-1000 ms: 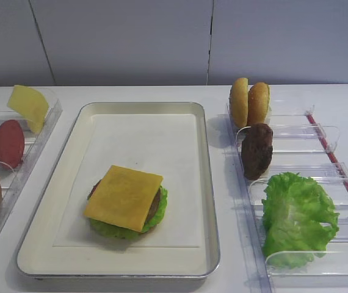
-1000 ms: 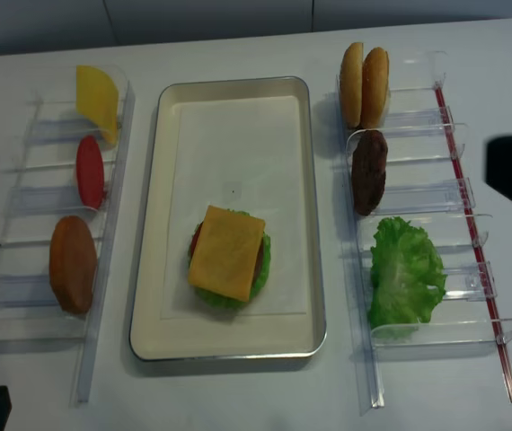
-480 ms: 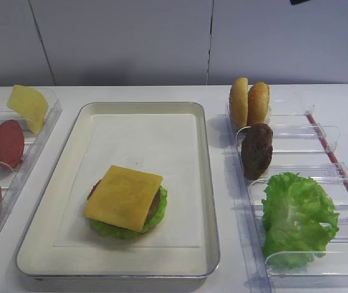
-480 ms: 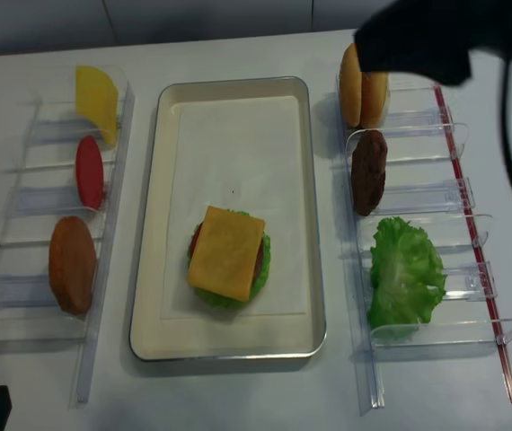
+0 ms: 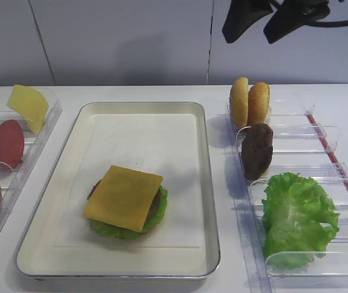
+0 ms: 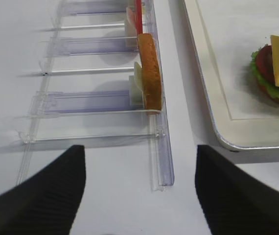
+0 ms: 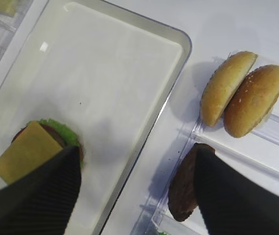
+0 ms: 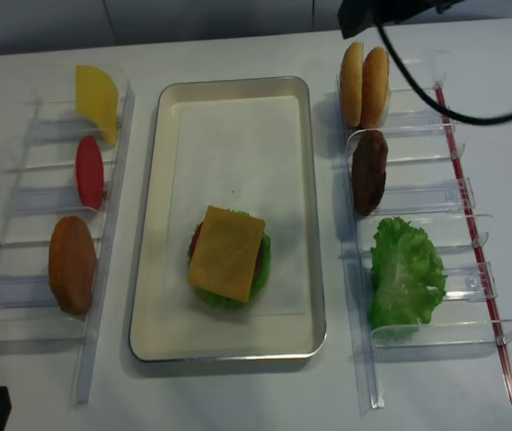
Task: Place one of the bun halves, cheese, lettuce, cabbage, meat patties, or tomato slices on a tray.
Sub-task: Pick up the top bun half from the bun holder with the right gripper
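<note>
My right gripper (image 5: 250, 36) hangs open and empty, high above the two bun halves (image 5: 249, 102) that stand on edge in the right rack. The right wrist view shows the seeded half (image 7: 254, 100) beside a smoother one, with the meat patty (image 7: 186, 188) below them. Lettuce (image 5: 296, 217) fills the nearer slots. On the tray (image 5: 209, 183) sits a stack topped by cheese (image 5: 124, 196). The left rack holds cheese (image 5: 29, 105), a tomato slice (image 5: 9, 143) and a brown bun half (image 6: 149, 73). My left gripper (image 6: 139, 161) is open near that rack's front end.
Clear plastic racks (image 8: 418, 193) flank the tray on both sides, the right one with a red strip (image 8: 472, 233) along its outer edge. A grey wall (image 5: 125, 43) closes the back of the white table. A cable (image 8: 418, 99) loops down from the right arm.
The right arm has swung in from the right and its gripper now shows above the bun halves. The food and the left gripper have not moved.
</note>
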Controlling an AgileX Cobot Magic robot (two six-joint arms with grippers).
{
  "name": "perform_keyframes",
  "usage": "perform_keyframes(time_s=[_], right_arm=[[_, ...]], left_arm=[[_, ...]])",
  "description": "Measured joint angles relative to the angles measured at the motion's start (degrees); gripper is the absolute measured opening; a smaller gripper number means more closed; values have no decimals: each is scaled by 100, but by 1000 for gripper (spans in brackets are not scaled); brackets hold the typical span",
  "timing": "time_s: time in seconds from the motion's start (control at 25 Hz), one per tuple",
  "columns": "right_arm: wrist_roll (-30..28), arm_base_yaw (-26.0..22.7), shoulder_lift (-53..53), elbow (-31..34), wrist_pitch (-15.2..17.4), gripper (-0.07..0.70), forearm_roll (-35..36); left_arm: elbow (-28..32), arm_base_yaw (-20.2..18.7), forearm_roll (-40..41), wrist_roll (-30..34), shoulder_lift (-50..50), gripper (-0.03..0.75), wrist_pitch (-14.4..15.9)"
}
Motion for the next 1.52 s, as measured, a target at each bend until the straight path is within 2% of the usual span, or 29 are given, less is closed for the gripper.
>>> perform_keyframes(time_s=[0.32,1.0,1.2,1.52], right_arm=[[1253,0,1028,-667,-8,484,-658],[1696,0,2345,-1606,5,475,-1007],[1757,0,2457,-1642,5,473,-1271],[1776,0,2726,-1655,5,473,-1319]], left_arm=[[0,0,0,0,0,456,0],[0,0,0,0,0,456,9],[0,0,0,0,0,456,9],[0,0,0,0,0,456,9]])
